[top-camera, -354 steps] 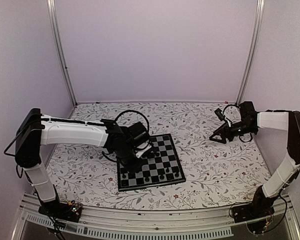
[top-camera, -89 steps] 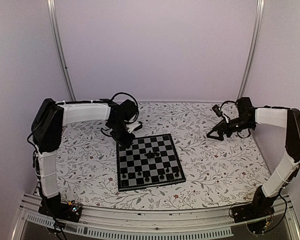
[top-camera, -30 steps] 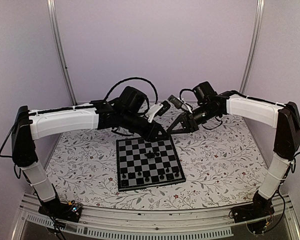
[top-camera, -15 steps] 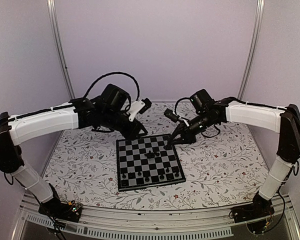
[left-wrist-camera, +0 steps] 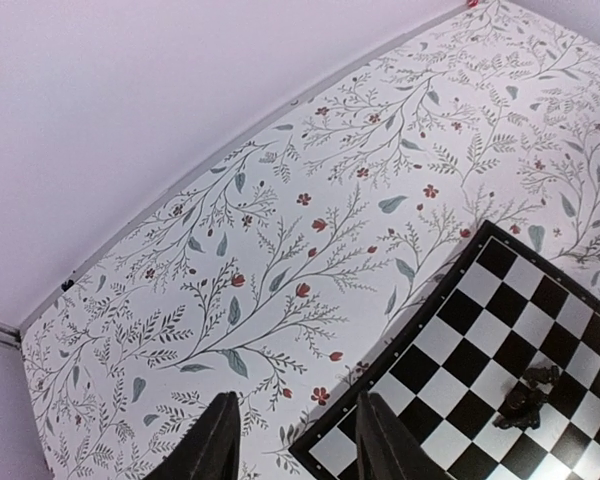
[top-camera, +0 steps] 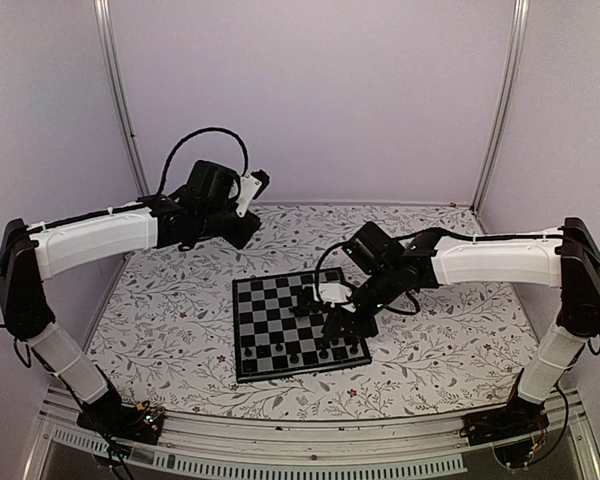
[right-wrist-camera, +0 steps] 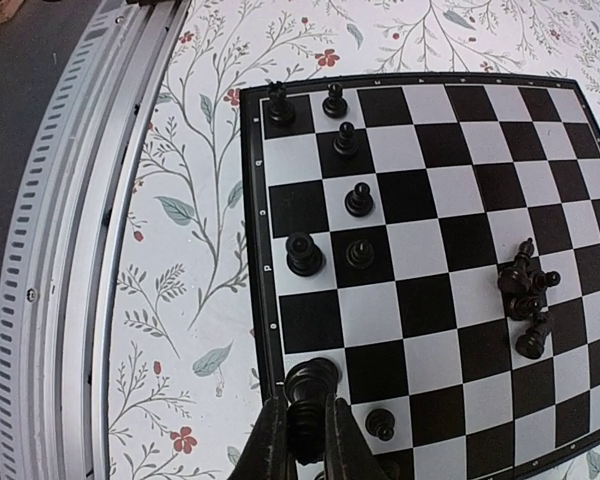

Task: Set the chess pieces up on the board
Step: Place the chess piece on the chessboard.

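Note:
The board [top-camera: 270, 310] lies mid-table on the floral cover. My right gripper [top-camera: 337, 328] hangs low over its front right part. In the right wrist view this gripper [right-wrist-camera: 305, 432] is shut on a black chess piece [right-wrist-camera: 312, 384], held over an edge square of the board [right-wrist-camera: 430, 200]. Several chess pieces stand along that edge, among them one at the corner [right-wrist-camera: 278, 103] and another mid-row [right-wrist-camera: 304, 253]. A small cluster [right-wrist-camera: 525, 285] lies mid-board. My left gripper [top-camera: 242, 232] is raised at the back left, and it [left-wrist-camera: 298, 440] is open and empty above a corner of the board [left-wrist-camera: 450, 340].
The floral table cover [top-camera: 440, 330] surrounds the board. A metal rail [right-wrist-camera: 70, 220] runs along the table's near edge, close to the board. Upright frame posts [top-camera: 120, 100] and pale walls close in the back and sides.
My left gripper has opened and drawn back to the back left. My right gripper, holding the piece, has moved from the board's far edge to its front right.

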Motion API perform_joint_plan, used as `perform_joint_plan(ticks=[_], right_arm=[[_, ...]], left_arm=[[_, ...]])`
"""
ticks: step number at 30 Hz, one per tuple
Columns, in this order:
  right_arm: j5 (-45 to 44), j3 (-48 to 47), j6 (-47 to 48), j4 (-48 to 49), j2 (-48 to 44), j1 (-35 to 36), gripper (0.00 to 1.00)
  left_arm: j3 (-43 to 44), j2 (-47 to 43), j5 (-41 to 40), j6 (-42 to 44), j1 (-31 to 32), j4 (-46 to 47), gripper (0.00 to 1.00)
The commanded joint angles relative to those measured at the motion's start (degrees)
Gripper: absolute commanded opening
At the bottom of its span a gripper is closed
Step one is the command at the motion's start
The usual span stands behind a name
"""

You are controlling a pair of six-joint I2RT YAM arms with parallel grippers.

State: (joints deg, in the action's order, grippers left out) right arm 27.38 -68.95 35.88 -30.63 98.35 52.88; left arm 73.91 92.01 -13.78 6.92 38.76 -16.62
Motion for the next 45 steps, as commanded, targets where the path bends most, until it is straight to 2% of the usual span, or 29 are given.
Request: perform_joint_plan(ticks=[1, 6, 11, 34, 39, 45], right_arm=[[-2.96, -3.17, 1.78, -0.81, 2.79, 0.86, 0.03], [-2.29, -7.45, 1.74, -3.42, 6.56, 1.63, 0.03], [-2.67, -9.96, 2.0, -4.99, 9.7, 3.11, 0.03], [-6.22, -12.15, 1.92, -6.38, 15.14, 5.5, 0.08], [-6.71, -12.69, 1.7, -6.54, 15.84, 5.66, 0.11], [-7.03, -12.7, 1.56, -6.53, 16.0, 5.74, 0.23]], left_arm=[[-3.68, -1.41, -0.73, -0.23, -2.12, 7.37, 0.41], [-7.41, -3.77, 0.6, 0.04, -5.06, 10.38, 0.41], [-7.34, -3.69, 1.24, 0.03, -5.96, 10.02, 0.41], [-5.97, -2.28, 3.61, 0.07, -6.07, 7.97, 0.41], [-5.64, -1.85, 4.06, 0.02, -6.06, 7.47, 0.41], [-5.46, -1.58, 4.34, 0.13, -6.07, 7.23, 0.41]])
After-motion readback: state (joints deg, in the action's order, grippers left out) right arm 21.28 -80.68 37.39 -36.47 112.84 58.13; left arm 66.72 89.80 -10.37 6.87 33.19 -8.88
